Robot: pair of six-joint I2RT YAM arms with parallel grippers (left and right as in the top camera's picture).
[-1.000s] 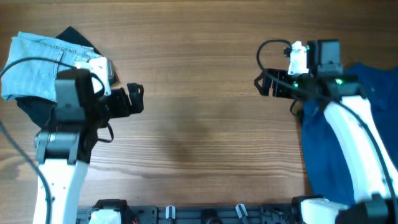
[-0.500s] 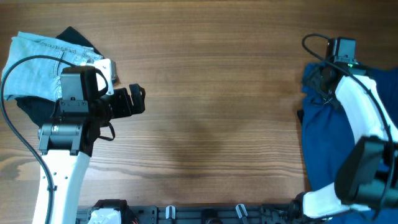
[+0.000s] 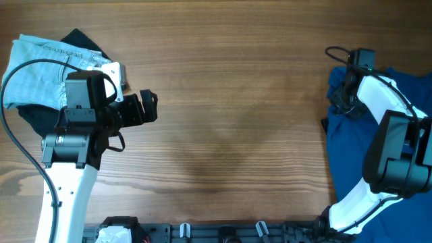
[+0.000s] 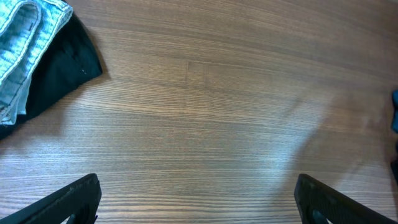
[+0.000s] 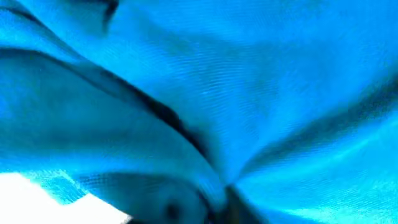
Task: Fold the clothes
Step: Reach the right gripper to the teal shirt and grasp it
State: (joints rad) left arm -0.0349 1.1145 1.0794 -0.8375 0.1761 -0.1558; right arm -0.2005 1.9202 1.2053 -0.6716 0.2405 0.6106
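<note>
The deep-blue shirt (image 3: 347,155) lies crumpled at the table's right edge. My right gripper (image 3: 345,101) is pressed down into its upper left corner. In the right wrist view the blue shirt (image 5: 249,81) fills the frame, and its folds run together into a pinch at the bottom middle, so the jaws look shut on the fabric; the fingers themselves are hidden. My left gripper (image 3: 152,108) hovers open over bare wood, its fingers (image 4: 74,199) wide apart and holding nothing. Pale-blue jeans (image 3: 40,67) lie on a black garment (image 3: 34,118) at the far left.
The wooden table (image 3: 229,121) stretches between the two piles. The left wrist view shows the jeans (image 4: 25,43) and the black garment (image 4: 59,74) at its upper left. A dark rail with clips (image 3: 223,233) runs along the near edge.
My right arm swung from the table's middle-right over to the blue shirt, dropped onto it, and its jaws closed on the fabric. The left arm shifted slightly, then stayed still and open.
</note>
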